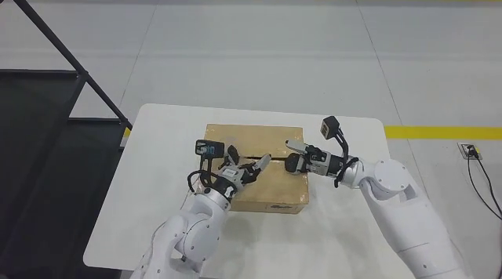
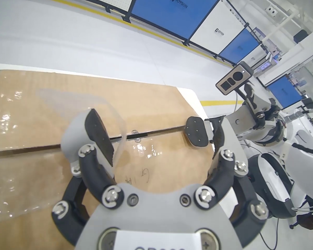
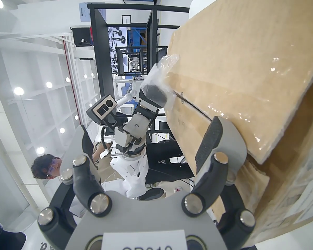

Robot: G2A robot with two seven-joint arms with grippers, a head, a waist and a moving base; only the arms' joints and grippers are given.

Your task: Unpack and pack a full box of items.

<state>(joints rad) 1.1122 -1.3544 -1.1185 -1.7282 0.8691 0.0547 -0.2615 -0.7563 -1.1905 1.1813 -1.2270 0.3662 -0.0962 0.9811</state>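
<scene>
Cardboard box shut, centre of surface. Clear tape curling up from seam, clinging to left claw, spread wide. Right claw wide at seam's right end. Best: peel low along seam, brace box.

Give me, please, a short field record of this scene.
Box: cardboard box on white table, flaps shut, seam showing
Left end effector: open, above the seam
Tape: clear tape clinging to the left end effector
Right end effector: open, at the seam's end by the box edge
</scene>
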